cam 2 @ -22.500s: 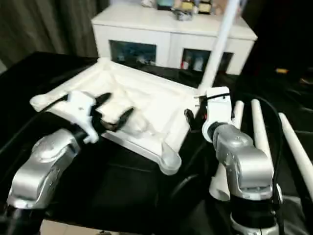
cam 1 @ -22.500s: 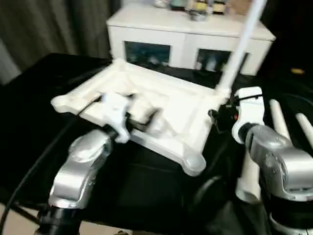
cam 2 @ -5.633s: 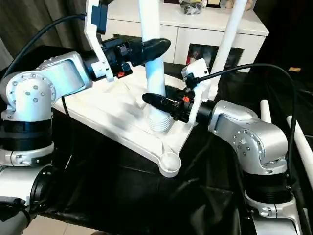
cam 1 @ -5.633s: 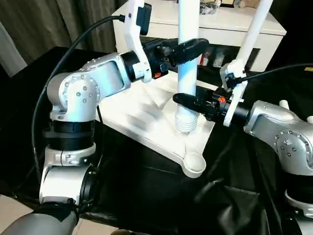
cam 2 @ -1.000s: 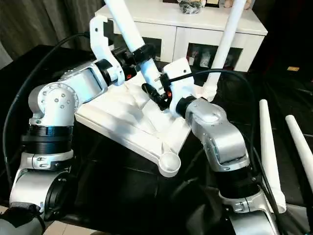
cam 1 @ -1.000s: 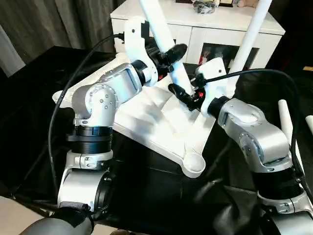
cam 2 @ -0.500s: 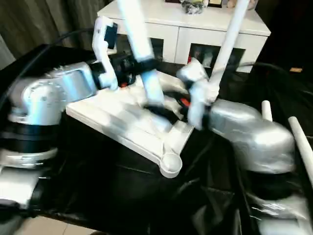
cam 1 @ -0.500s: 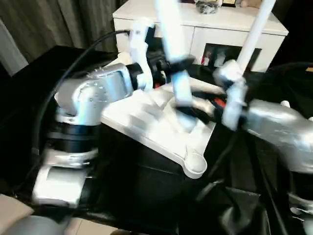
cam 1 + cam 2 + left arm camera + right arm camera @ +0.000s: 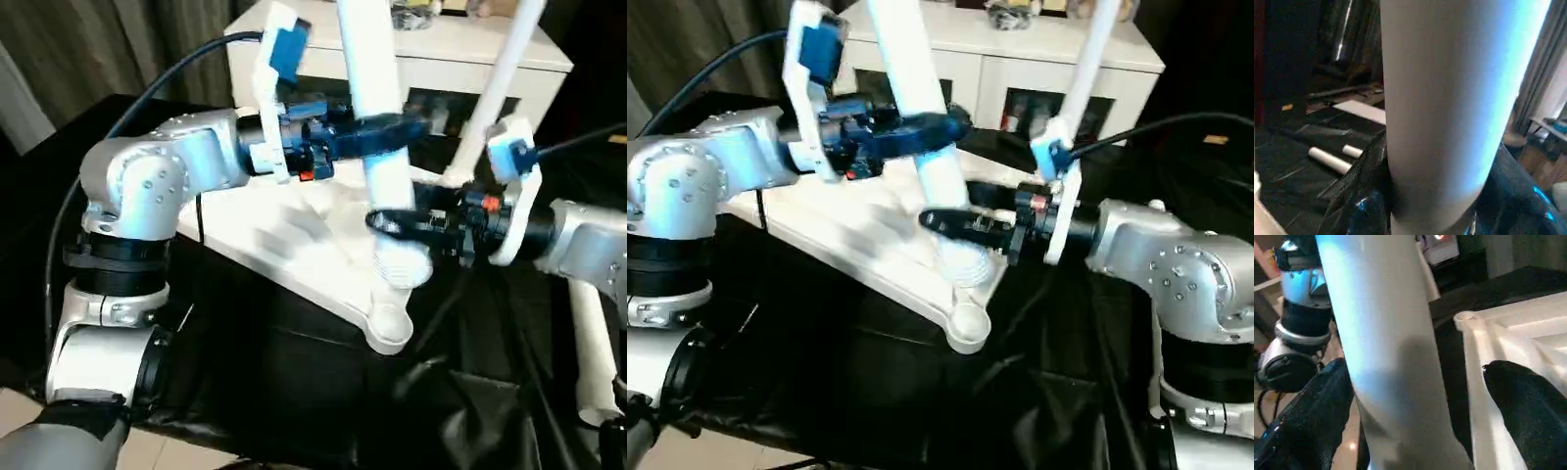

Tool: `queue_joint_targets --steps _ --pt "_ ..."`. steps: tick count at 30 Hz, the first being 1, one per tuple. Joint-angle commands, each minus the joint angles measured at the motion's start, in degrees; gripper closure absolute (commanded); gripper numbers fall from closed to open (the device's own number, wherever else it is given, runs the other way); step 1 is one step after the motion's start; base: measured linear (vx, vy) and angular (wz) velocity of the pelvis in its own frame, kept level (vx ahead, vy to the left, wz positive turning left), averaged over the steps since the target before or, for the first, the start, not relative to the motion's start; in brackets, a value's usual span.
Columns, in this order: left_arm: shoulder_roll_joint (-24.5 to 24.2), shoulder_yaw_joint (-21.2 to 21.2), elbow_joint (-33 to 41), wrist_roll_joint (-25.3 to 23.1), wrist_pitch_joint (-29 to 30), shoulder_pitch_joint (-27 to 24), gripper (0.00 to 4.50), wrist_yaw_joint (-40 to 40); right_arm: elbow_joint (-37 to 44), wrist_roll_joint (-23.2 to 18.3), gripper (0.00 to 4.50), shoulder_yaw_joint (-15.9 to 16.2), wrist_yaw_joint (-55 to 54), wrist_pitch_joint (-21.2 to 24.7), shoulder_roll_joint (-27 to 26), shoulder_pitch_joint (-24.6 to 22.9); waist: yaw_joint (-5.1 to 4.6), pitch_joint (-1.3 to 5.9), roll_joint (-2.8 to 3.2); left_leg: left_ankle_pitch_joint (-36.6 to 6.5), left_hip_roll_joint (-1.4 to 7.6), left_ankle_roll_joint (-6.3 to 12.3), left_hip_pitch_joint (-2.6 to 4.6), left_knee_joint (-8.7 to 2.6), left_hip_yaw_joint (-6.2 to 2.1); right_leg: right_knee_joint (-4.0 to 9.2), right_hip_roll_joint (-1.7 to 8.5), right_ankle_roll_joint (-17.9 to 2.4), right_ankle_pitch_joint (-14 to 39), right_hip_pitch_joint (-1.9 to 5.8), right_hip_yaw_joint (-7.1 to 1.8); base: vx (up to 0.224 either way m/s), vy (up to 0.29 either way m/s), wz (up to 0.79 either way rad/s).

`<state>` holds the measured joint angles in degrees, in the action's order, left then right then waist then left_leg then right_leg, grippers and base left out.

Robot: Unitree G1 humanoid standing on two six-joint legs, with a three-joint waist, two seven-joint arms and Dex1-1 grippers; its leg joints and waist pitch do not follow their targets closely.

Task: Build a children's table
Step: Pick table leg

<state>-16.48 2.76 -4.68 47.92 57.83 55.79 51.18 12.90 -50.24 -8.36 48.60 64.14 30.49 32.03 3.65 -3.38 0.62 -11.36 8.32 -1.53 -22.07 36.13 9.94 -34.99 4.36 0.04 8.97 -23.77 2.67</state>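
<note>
Above the upturned table top (image 9: 294, 230), near its front corner socket (image 9: 389, 325), the leg (image 9: 377, 117) is clamped upright by the left gripper (image 9: 392, 132), tilted a second ago, while the right gripper (image 9: 397, 223) is spread around its threaded end.

One small white plastic square table top (image 9: 294, 235) is lying on one large black-covered work table (image 9: 59, 196). Four long tapered white tube legs are showing: one held leg (image 9: 377, 98) is standing upright over the top, one corner leg (image 9: 500, 83) is rising from a far socket, and two loose legs (image 9: 1327, 160) (image 9: 1353, 151) are lying on the black cover. Two black-fingered grippers are working, the left gripper (image 9: 380, 132) and the right gripper (image 9: 397, 223). One white cabinet (image 9: 441, 44) is standing behind.
</note>
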Motion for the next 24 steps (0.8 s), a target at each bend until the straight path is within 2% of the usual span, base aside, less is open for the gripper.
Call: queue_joint_targets --steps 1,8,13,14,15,17,19,20,21,23,24 --pt "0.13 0.63 0.01 1.30 0.83 1.65 2.61 0.50 1.02 -2.15 0.00 -0.51 -0.97 1.47 -0.07 0.28 0.24 3.82 -0.44 -10.84 3.70 -0.46 1.02 -4.65 -1.43 4.43 3.96 -12.50 18.92 3.02 -2.29 0.000 0.000 0.00" --pt "0.37 0.69 0.44 2.36 1.76 1.11 2.61 -0.03 0.91 -2.65 0.00 -0.72 -2.37 1.82 -0.95 0.68 0.24 3.89 -0.49 -9.84 3.71 -0.72 0.89 -4.65 -1.38 4.27 3.96 -12.53 17.91 3.07 -2.29 0.000 0.000 0.00" --pt "1.09 1.28 -0.31 1.86 2.28 1.36 2.61 -2.54 0.98 -2.84 0.00 -0.64 -3.59 1.59 -1.30 0.78 0.20 3.75 -0.51 -10.90 3.75 -1.06 0.99 -4.70 -1.43 4.49 3.95 -11.87 20.09 2.97 -2.28 0.000 0.000 0.00" --pt "1.91 1.82 -2.40 0.14 2.32 2.43 2.61 -6.75 1.05 -2.27 0.00 -0.50 -4.12 0.84 -1.39 0.84 0.18 3.77 -0.46 -11.04 3.73 -1.20 0.97 -4.68 -1.45 4.53 3.94 -11.66 20.32 2.98 -2.27 0.000 0.000 0.00" --pt "1.95 1.84 -2.51 0.05 2.32 2.49 2.61 -6.97 1.05 -2.24 0.00 -0.49 -4.15 0.79 -1.40 0.85 0.15 3.74 -0.54 -11.59 3.64 -1.22 1.04 -4.64 -1.44 4.73 3.85 -11.13 21.05 2.92 -2.24 0.000 0.000 0.00" --pt "3.00 2.92 -5.06 -1.77 2.31 3.83 2.61 -12.36 0.79 -1.16 0.00 -0.68 -5.40 -0.46 -1.81 1.13 0.19 3.72 -0.57 -11.89 3.66 -1.41 1.01 -4.64 -1.47 4.82 3.91 -10.49 22.00 2.89 -2.25 0.000 0.000 0.00" --pt "4.10 5.15 -9.50 -5.83 1.29 6.28 2.61 -21.99 -0.75 1.46 0.00 -2.05 -9.83 -3.52 -3.96 2.67 0.15 3.86 -0.53 -11.49 3.47 -1.88 0.96 -4.58 -1.58 4.81 3.96 -10.15 22.13 2.94 -2.10 0.000 0.000 0.00" --pt "4.07 5.13 -9.57 -6.05 1.23 6.34 2.61 -22.22 -0.77 1.55 0.00 -2.10 -9.97 -3.63 -4.02 2.73 0.11 3.93 -0.59 -11.05 3.55 -2.10 0.90 -4.62 -1.64 4.79 3.89 -10.03 21.38 2.85 -2.11 0.000 0.000 0.00" --pt "3.89 5.21 -10.30 -7.80 1.14 7.08 2.61 -24.59 -0.82 2.94 0.00 -2.44 -11.76 -5.09 -4.70 3.24 0.12 3.86 -0.93 -10.99 3.53 -1.84 0.89 -4.64 -1.57 4.80 3.91 -9.86 21.24 2.92 -2.15 0.000 0.000 0.00" --pt "4.02 5.41 -10.45 -7.90 1.20 7.36 2.62 -25.08 -0.83 3.42 0.00 -2.52 -12.76 -5.40 -5.03 3.47 0.16 3.80 -0.85 -10.68 3.51 -1.48 0.81 -4.66 -1.54 4.81 3.89 -9.45 21.12 2.99 -2.21 0.000 0.000 0.00" --pt "4.41 5.99 -10.72 -7.54 1.89 7.87 2.62 -26.02 -0.60 4.21 0.00 -2.40 -14.03 -6.00 -5.52 3.72 0.08 3.88 -1.15 -9.65 3.47 -1.13 0.60 -4.68 -1.49 4.71 3.84 -9.39 20.14 3.20 -2.18 0.000 0.000 0.00"
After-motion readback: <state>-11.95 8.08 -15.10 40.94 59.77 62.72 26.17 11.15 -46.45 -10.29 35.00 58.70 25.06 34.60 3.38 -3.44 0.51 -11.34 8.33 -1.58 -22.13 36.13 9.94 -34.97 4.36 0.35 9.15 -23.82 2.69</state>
